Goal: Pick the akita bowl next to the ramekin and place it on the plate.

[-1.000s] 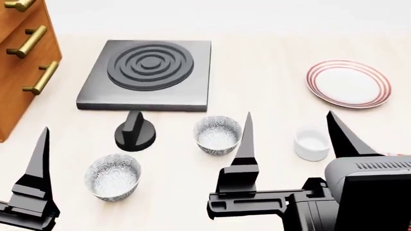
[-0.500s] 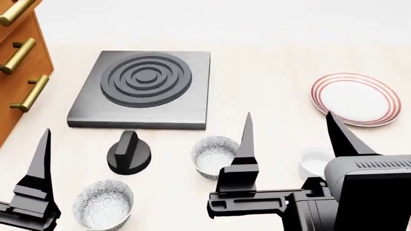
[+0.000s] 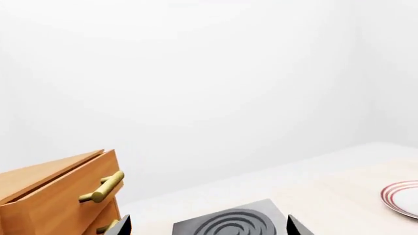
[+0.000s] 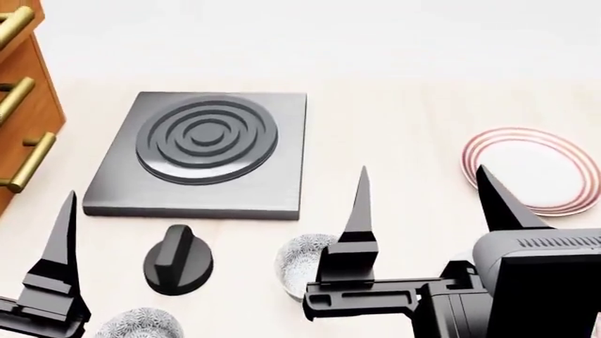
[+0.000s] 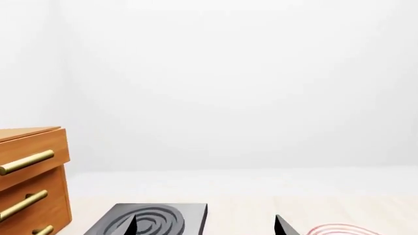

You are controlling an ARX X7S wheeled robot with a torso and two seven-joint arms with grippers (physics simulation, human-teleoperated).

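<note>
Near the bottom of the head view, the akita bowl (image 4: 302, 262) sits on the counter (image 4: 395, 120), partly hidden behind the right gripper (image 4: 423, 204), whose jaws stand wide apart with nothing between them. The plate (image 4: 530, 169) lies well apart at the far right, beyond the gripper. The left gripper (image 4: 58, 257) is wide open too; the second patterned bowl (image 4: 139, 324) is just beside it.
</note>
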